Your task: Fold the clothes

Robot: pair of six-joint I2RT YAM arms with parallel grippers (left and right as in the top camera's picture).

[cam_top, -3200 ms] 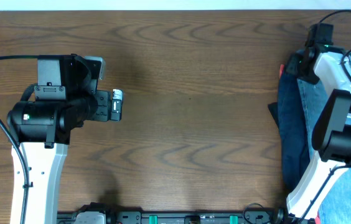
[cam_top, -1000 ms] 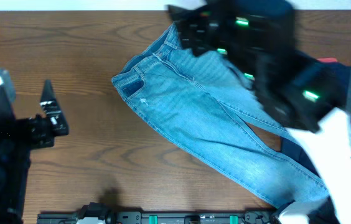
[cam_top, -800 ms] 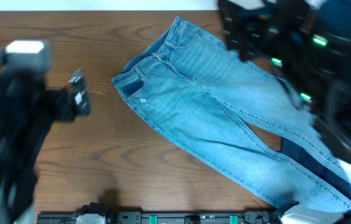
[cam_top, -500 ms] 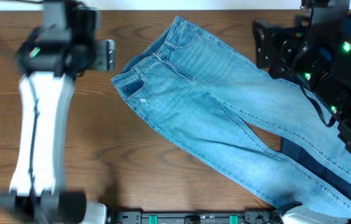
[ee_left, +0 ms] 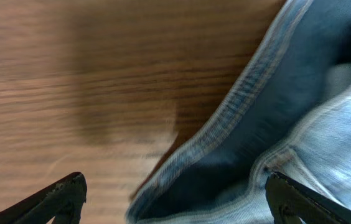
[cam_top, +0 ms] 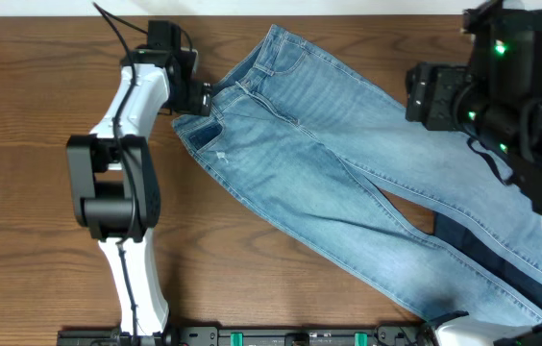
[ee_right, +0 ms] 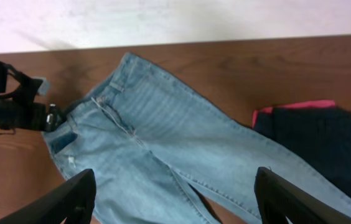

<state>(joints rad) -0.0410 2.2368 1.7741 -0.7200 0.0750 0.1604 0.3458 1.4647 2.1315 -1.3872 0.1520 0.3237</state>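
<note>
The light-blue jeans (cam_top: 329, 183) lie spread flat, running diagonally from the waist at top centre to the leg hems at bottom right. My left gripper (cam_top: 202, 96) is at the left corner of the waistband (ee_left: 225, 124). It is open, with the denim edge lying between and below its fingertips (ee_left: 70, 193). My right gripper (cam_top: 427, 94) hangs open high above the upper leg, with nothing between its fingers (ee_right: 79, 193). In the right wrist view the jeans (ee_right: 157, 137) show from well above.
A dark navy garment (cam_top: 502, 274) lies under the jeans' legs at the right. It shows again as the navy garment (ee_right: 318, 137) with a coral-red one (ee_right: 294, 107) beneath it. The bare wooden table (cam_top: 40, 240) stretches left of the jeans.
The left arm has swung from the table's left side up to the waistband corner. The right arm has pulled away to the upper right. The jeans have lain still for the last second.
</note>
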